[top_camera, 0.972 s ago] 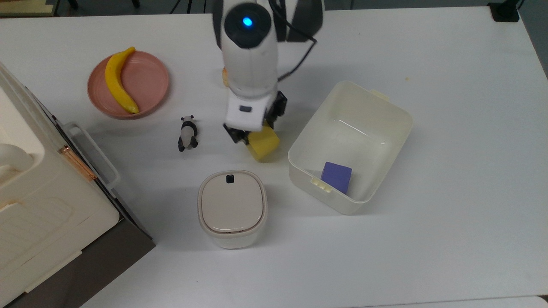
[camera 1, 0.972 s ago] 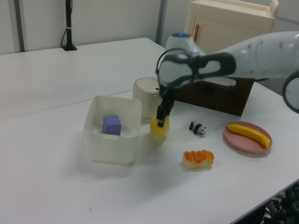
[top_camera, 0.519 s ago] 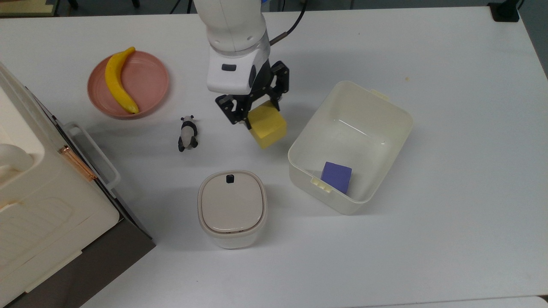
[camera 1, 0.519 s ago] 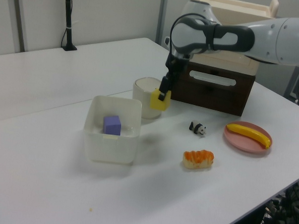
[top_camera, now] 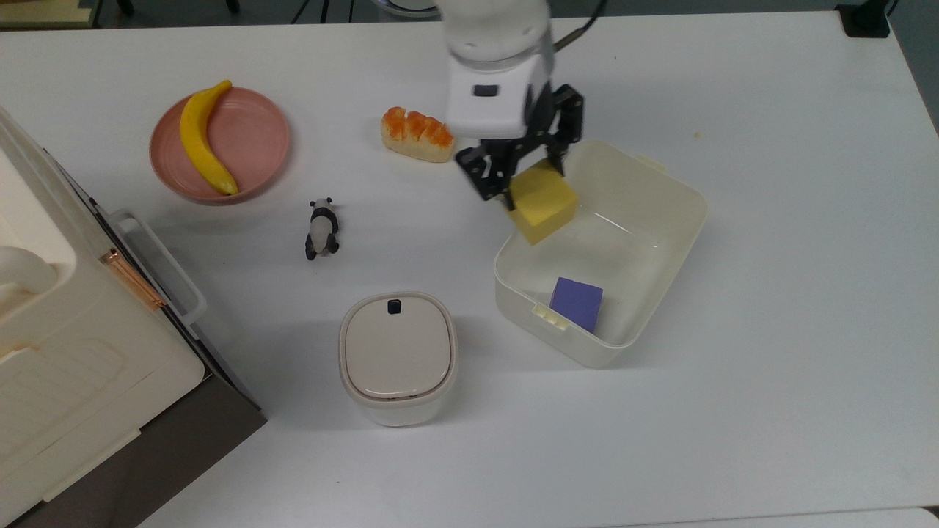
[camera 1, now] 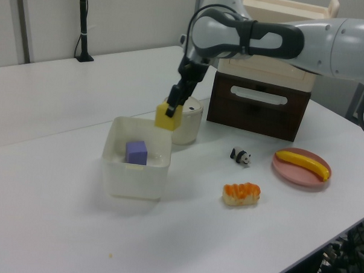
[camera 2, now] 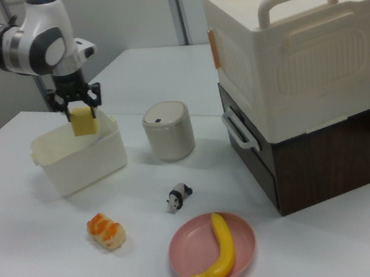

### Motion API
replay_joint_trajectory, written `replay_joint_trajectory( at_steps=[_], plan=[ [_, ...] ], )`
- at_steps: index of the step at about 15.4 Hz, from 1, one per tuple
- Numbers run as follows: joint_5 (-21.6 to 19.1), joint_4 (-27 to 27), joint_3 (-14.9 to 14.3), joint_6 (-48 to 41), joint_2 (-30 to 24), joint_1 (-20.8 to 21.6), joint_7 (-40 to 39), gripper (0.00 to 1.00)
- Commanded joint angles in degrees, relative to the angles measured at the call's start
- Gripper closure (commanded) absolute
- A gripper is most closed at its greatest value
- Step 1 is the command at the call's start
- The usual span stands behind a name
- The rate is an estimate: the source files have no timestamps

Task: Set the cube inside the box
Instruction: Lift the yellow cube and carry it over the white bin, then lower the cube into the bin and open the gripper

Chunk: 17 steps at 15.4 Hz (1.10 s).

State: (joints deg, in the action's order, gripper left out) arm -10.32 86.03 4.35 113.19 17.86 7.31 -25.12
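Since the earlier frame the arm has swung from the middle of the top view toward its right, lifting the cube clear of the table, and the bread roll (top_camera: 416, 135) it had covered now shows at upper centre.

Largest first: the cream-and-brown case (camera 2: 293, 76) fills the right view's right side. The box (top_camera: 664, 236) sits right of centre in the top view, with the purple cube (top_camera: 576, 303) in its lower corner. The lidded bin (top_camera: 397, 358) stands at lower centre.

The gripper (top_camera: 522, 170) has its fingers clamped on the cube (top_camera: 543, 203), which hangs in the air over the box's upper-left rim, half above the opening. The box interior lies to the lower right of the cube in the top view, so a short carry that way should bring it fully over the tub before release.
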Motion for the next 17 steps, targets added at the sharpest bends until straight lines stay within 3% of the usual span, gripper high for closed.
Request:
replay_joint_trajectory(
  at_steps=[1,2,6,11,13,15,17],
  plan=[
    [-0.32,-0.95,-0.75,2.81,2.53,4.11,3.58,0.18],
    [-0.32,-0.95,-0.75,3.52,3.14,4.64,4.8,0.0],
    [0.04,-0.95,-0.75,4.06,3.06,5.18,6.83,0.0],
    [1.79,-0.42,-0.66,1.87,1.48,2.38,18.07,0.0],
    [4.41,-0.42,-0.66,-4.01,0.6,0.61,24.91,0.0],
    [10.21,-0.42,-0.31,-9.98,-0.71,-0.53,33.96,0.0],
    [13.82,-0.33,0.65,-14.29,-1.86,-2.11,37.67,0.0]
  ],
)
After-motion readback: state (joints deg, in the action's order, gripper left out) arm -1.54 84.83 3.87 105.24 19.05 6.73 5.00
